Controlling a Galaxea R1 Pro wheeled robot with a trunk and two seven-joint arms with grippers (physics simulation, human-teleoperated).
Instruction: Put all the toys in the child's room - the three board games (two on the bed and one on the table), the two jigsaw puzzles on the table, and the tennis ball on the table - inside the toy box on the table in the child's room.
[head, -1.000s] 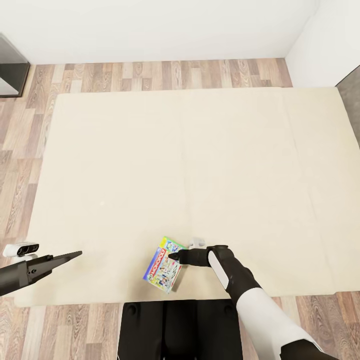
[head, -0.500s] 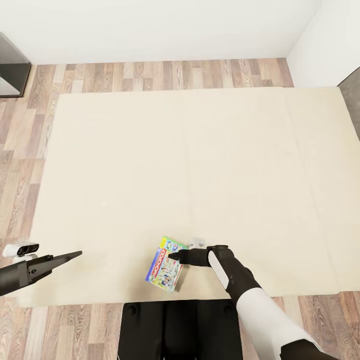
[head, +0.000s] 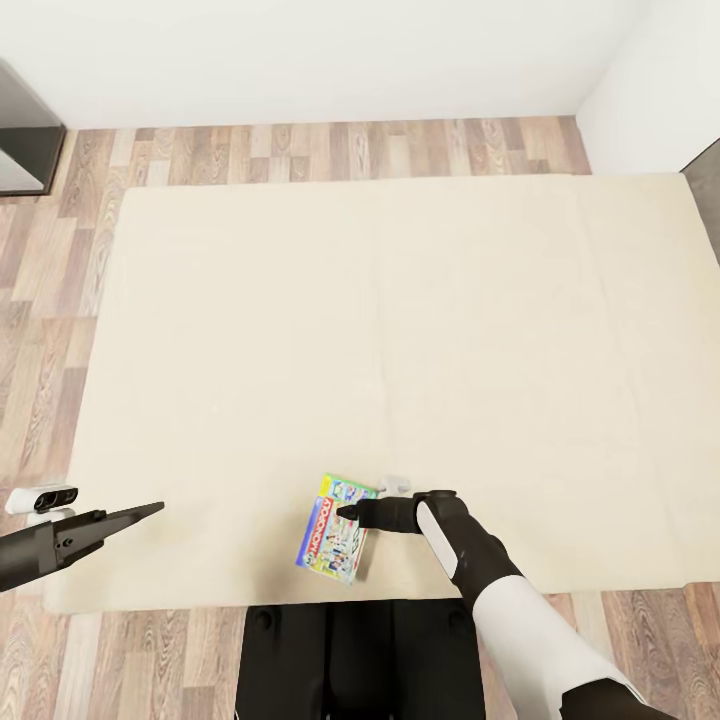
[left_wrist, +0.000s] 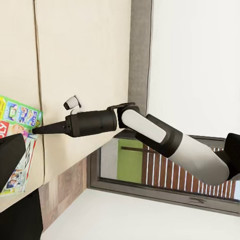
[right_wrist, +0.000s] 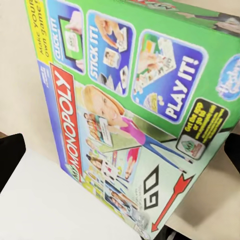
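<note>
One board game (head: 333, 530), a flat green-white box with a red band, lies on the beige bed (head: 400, 330) near its front edge. In the right wrist view the board game (right_wrist: 135, 100) is close up, with the dark fingers (right_wrist: 9, 155) standing wide apart on either side. My right gripper (head: 348, 512) is open and points at the box's right edge from just above; whether it touches is unclear. My left gripper (head: 155, 509) is open, holds nothing, and hovers over the bed's front left corner. The left wrist view sees the right gripper (left_wrist: 39, 131) beside the game (left_wrist: 17, 125).
Wood floor (head: 60, 250) surrounds the bed on the left and far sides. A white wall (head: 300, 50) runs behind, with dark furniture (head: 20, 130) at the far left. My dark base (head: 350, 660) stands against the bed's front edge.
The whole picture has slid slightly to the right, so the camera has moved. Both arms hold the same pose, and the game box stays on the mattress.
</note>
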